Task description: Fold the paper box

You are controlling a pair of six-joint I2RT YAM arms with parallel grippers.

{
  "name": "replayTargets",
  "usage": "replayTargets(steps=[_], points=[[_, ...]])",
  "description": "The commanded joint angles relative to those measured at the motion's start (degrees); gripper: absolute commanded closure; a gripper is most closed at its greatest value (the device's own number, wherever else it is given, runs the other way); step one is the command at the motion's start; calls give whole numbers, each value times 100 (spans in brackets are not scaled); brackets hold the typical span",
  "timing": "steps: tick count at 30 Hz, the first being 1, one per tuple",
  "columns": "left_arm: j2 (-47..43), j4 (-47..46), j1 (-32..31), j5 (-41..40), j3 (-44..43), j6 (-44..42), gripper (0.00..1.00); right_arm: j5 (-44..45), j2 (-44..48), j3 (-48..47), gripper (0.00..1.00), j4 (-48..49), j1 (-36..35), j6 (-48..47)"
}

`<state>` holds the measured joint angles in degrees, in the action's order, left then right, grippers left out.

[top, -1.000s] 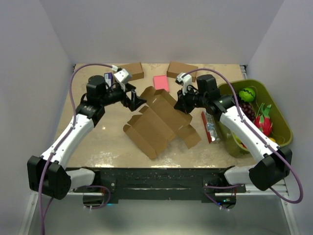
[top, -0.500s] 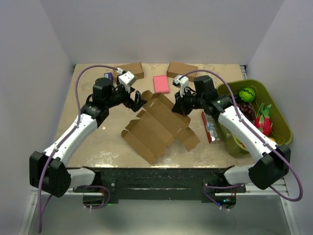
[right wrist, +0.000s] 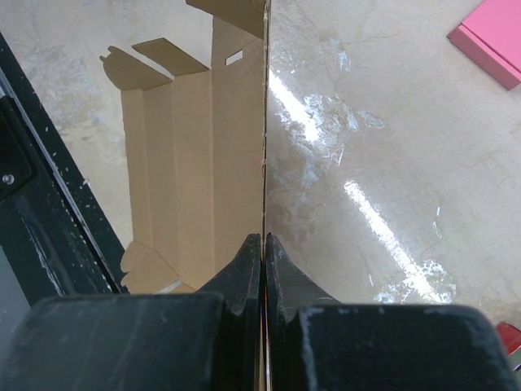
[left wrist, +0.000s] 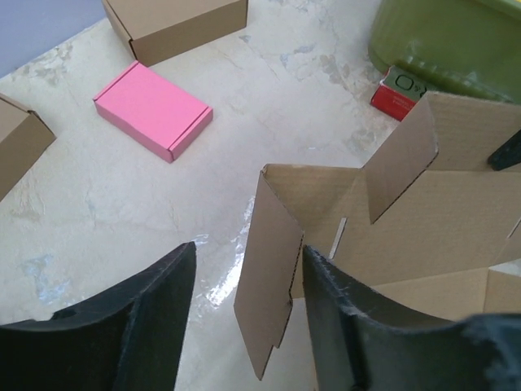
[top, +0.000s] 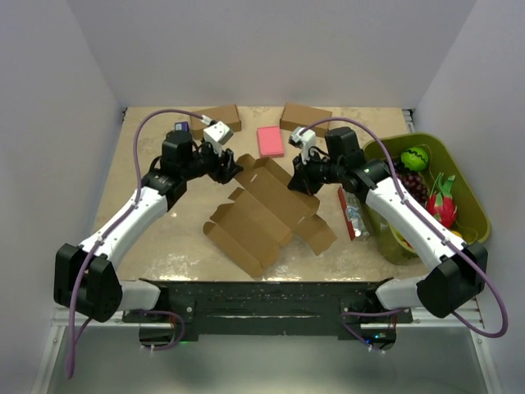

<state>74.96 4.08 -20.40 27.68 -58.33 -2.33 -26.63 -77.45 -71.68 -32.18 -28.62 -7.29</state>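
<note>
The paper box (top: 262, 209) is held up above the table's middle, partly folded, a brown die-cut sheet with flaps and tabs. Its far-left flap (left wrist: 273, 273) stands upright between the fingers of my left gripper (left wrist: 248, 248). That gripper is open: the right finger (left wrist: 326, 293) is close against the flap and a clear gap remains on the left side. My right gripper (right wrist: 263, 238) is shut on the sheet's thin far-right edge (right wrist: 265, 122), holding that side raised. From above, the left gripper (top: 232, 168) and right gripper (top: 302, 176) flank the box's far end.
Two ready-made brown boxes (top: 220, 117) (top: 305, 116) and a pink pad (top: 270, 139) sit along the back. A green bin (top: 472, 193) holding fruit stands at the right, with a red and white pack (top: 353, 215) beside it.
My left gripper has moved down onto the box's far-left flap and its jaws have narrowed around it. The right gripper stays shut on the sheet, which has barely moved.
</note>
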Motion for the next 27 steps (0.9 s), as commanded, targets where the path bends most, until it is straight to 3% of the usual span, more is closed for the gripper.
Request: replayTargets(steps=[1,4,6,8,10,11,15,21,24,27], points=[[72,-109,-60,141,-82,-13,59,-114,143,-101,100,37,-47,-106],[63,-100,-78,45,-83,13,80,26,125,-66,100,72,-47,-106],[63,-109,-95,1,-83,31,87,166,125,-48,100,124,-47,-80],[45,-118,-113,0,-83,31,99,333,142,-4,93,203,-47,8],[10,-109,-148,-78,-83,22,100,875,151,14,75,361,-38,261],[-16,-100,-157,-131,-74,22,100,1244,177,31,54,440,-38,411],[-236,-319,-201,-728,145,189,100,2626,239,-74,24,704,-3,1298],[-306,-592,-455,-1203,287,497,100,3024,678,-40,9,1230,23,3195],[-438,-802,-683,-1169,426,427,100,2726,1161,732,6,2185,15,4487],[-543,-856,-851,-1344,489,321,100,2559,1739,1786,5,3423,32,6399]])
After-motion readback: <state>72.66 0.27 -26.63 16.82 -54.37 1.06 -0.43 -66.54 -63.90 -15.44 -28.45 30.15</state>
